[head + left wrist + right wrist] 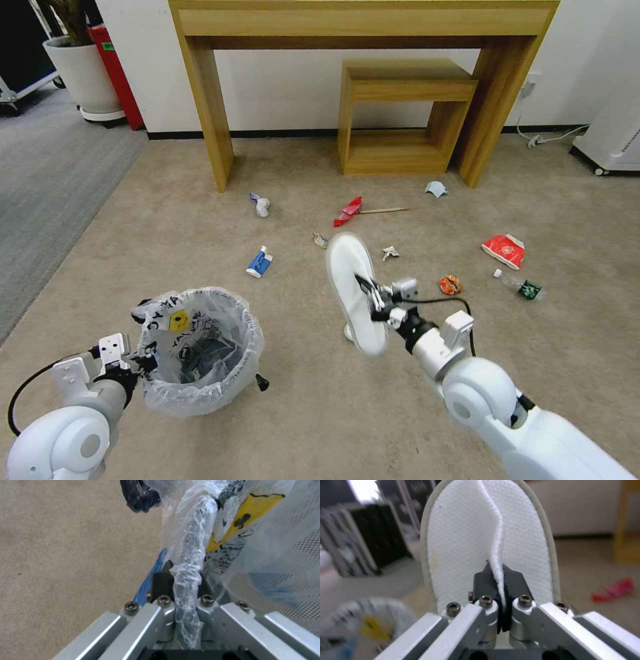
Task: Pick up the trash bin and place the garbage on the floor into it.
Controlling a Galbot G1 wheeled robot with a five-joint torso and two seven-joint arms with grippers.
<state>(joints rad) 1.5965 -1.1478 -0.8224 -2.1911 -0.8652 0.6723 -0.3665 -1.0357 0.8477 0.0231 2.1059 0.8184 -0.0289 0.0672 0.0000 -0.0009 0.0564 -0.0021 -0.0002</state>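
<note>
Crinkly translucent plastic lines the trash bin (200,347), which we see low on the left of the head view, over the beige floor (167,220). The left gripper (143,362) is clamped on the bag-wrapped rim; the left wrist view shows its fingers (161,581) closed tight with a twist of the liner between them. We judge this hold keeps the bin's mouth up and open toward the other arm.

To the bin's right, the right gripper (369,289) pinches a white slipper (355,290) clear of the carpet. In the right wrist view its dark fingertips (485,580) meet on a raised fold of the upper, so the sole hangs broadside, toe away from the wrist. That thin fold is likely the easiest part for narrow jaws to hold.

The slipper is beside the bin, not yet over it.

More garbage lies farther out: a blue-white carton (259,261), a red wrapper (349,211) touching a wooden stick (383,211), an orange packet (450,285), another red wrapper (505,250) and a pale blue mask (435,189). A wooden table (363,20) stands against the wall beyond.
</note>
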